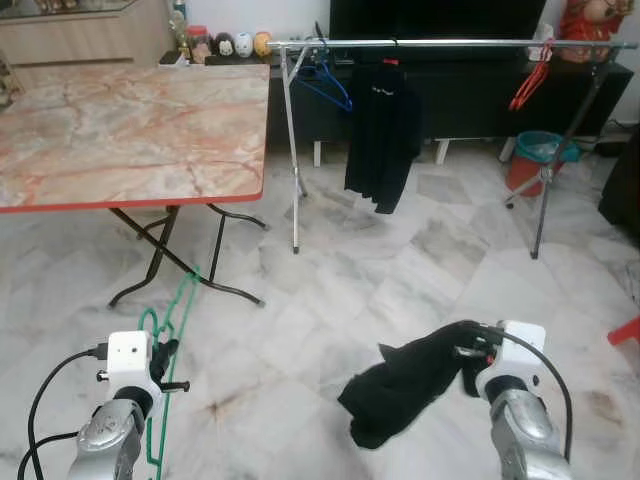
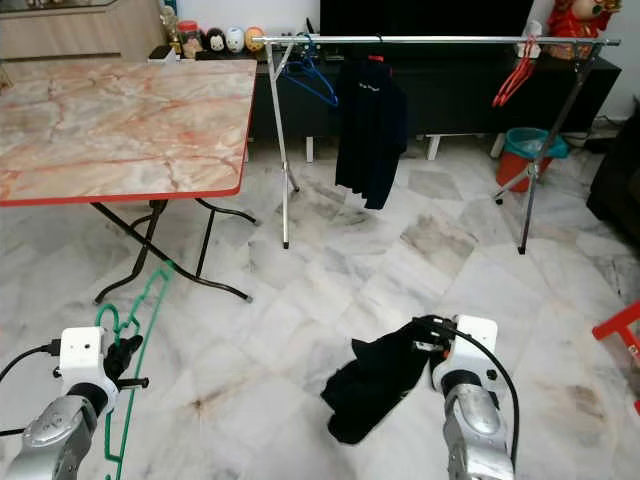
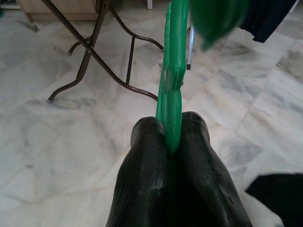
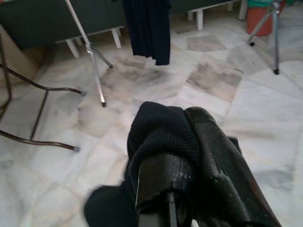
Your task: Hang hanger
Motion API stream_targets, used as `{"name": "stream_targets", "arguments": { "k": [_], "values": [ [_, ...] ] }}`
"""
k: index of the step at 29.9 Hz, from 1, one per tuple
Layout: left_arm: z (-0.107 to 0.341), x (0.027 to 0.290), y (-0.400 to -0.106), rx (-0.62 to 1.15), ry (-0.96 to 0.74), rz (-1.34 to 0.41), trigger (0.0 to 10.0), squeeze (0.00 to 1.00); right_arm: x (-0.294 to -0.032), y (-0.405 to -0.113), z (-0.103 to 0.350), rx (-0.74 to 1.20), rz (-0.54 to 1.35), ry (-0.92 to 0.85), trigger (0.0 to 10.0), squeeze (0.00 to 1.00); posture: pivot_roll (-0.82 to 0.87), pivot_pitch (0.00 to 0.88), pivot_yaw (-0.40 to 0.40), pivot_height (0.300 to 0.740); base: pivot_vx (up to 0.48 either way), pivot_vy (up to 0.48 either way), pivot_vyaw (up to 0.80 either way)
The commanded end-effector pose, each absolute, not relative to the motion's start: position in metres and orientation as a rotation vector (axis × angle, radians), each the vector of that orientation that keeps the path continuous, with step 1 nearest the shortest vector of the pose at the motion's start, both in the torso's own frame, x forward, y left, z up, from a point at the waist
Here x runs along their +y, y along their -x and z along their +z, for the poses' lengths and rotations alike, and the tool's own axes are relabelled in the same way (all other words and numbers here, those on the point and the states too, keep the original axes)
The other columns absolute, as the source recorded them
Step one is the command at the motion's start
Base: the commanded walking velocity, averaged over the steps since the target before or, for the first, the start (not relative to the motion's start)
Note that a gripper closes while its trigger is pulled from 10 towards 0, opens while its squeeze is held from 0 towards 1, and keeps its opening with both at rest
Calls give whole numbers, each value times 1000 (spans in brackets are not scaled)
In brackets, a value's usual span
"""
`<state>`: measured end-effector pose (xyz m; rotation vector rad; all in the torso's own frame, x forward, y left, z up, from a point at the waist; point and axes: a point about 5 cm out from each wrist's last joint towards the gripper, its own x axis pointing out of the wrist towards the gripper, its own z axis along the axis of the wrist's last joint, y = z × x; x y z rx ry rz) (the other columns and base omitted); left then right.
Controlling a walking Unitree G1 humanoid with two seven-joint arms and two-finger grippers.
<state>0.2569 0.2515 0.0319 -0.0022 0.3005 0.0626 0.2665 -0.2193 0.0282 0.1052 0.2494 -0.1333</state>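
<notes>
The left gripper (image 1: 165, 362), at the lower left of the frame, is closed on a green hanger (image 1: 170, 330). The right gripper (image 1: 468, 352), at the lower right, is clamped on a black garment (image 1: 405, 385) that sags toward the floor. To do the step well, the robot should probably walk closer to the rail (image 1: 430, 44) at the upper middle and lift the hook over a free stretch. On the rail hang one blue hanger (image 1: 328, 85), one black shirt (image 1: 383, 135) and red hangers (image 1: 530, 85), their number unclear.
</notes>
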Motion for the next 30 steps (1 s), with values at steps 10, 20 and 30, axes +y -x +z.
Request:
{"name": "stream_targets", "arguments": {
  "k": [10,20,30],
  "values": [
    [12,303,-247,434,-25,150,10000,0,-212,-273,44,128,-182,-84,10000,0,77,0,83,740,0,480,272],
    [2,344,-213,556,-24,230,10000,0,-206,-277,45,121,-161,-78,10000,0,85,0,82,740,0,480,0],
    [14,353,-220,519,-24,214,10000,0,-208,-287,54,98,-148,-61,10000,0,83,0,71,740,0,480,0]
  ]
}}
